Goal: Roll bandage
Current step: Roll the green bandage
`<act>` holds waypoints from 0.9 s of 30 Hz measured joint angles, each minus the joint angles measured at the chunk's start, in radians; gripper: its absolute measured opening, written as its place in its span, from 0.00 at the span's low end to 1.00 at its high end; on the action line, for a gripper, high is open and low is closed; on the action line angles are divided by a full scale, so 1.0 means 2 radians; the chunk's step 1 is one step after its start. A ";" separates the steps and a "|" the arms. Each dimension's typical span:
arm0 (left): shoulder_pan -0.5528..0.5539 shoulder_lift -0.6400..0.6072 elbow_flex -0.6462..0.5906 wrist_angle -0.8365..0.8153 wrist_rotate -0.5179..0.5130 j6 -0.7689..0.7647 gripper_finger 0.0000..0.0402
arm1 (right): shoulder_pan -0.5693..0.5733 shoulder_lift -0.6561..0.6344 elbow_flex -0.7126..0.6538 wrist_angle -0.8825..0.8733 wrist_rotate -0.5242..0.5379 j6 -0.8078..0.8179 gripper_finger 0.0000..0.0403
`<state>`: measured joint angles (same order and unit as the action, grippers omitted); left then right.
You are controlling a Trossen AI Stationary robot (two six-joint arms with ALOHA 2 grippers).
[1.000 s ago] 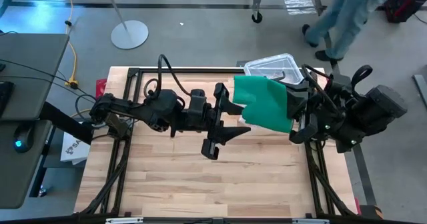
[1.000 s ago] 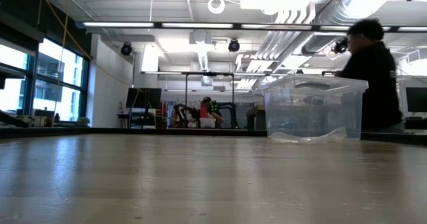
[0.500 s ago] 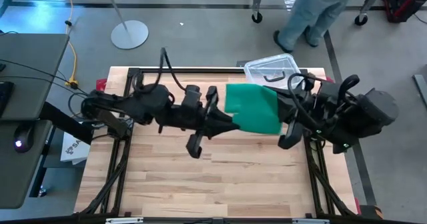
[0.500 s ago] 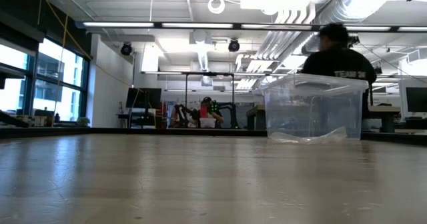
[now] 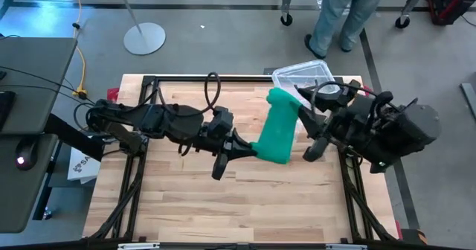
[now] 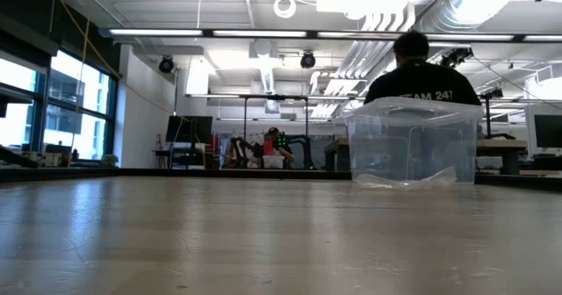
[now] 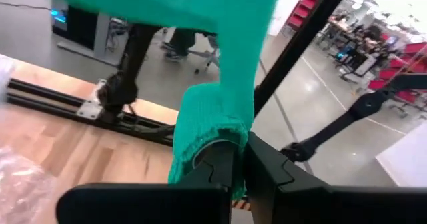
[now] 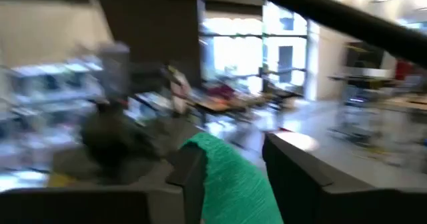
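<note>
The green bandage (image 5: 277, 127) hangs in the air over the table's right half as a gathered strip, running from its far end (image 5: 278, 97) down to its near end (image 5: 269, 155). My left gripper (image 5: 244, 149) reaches in from the left and is shut on the near end. My right gripper (image 5: 303, 123) comes from the right. Its fingers stand apart with the bandage's far end (image 8: 230, 177) between them. Neither gripper nor the bandage shows in the low view. My left gripper pinches the bandage's bunched near end (image 7: 203, 141) between its two shut fingers, coming nearly level from the table's left. Several gathered layers bulge out beside the fingertips. The bandage is lifted clear of the table and rises away from the hold. My right gripper has the bandage's far end lying against the inner side of one finger (image 8: 190, 177). The other finger (image 8: 293, 174) stands clear of it.
A clear plastic box (image 5: 305, 75) stands at the table's far right, with crinkly plastic on the table in front of it. A black frame (image 5: 141, 161) runs along the table's edges. A person (image 5: 346, 12) stands beyond the far edge. Bare wood lies toward the near edge.
My left gripper, wide open a second ago, has rolled, shut on the bandage's near left part and drawn slightly toward the near edge. The bandage, then a broad sheet spread at the right gripper, is now gathered into a narrow strip between the two grippers.
</note>
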<state>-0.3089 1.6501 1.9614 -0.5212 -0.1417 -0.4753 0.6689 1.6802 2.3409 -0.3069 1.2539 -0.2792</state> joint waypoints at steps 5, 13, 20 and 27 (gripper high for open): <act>-0.006 0.000 0.000 -0.001 0.004 -0.029 0.03 | 0.000 -0.001 0.000 -0.104 0.093 0.023 0.39; -0.014 0.001 -0.001 0.088 0.074 -0.047 0.04 | -0.006 -0.015 0.000 -0.343 0.036 0.269 0.39; -0.021 -0.002 -0.001 0.188 0.108 -0.049 0.04 | -0.024 -0.017 0.000 -0.580 -0.080 0.537 0.39; -0.019 -0.017 -0.001 0.207 0.089 -0.050 0.04 | -0.027 -0.002 0.000 -0.619 -0.182 0.556 0.50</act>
<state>-0.3462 1.6168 1.9598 -0.1070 0.0362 -0.5762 0.6151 1.6764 2.3413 -1.5455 0.8896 0.8318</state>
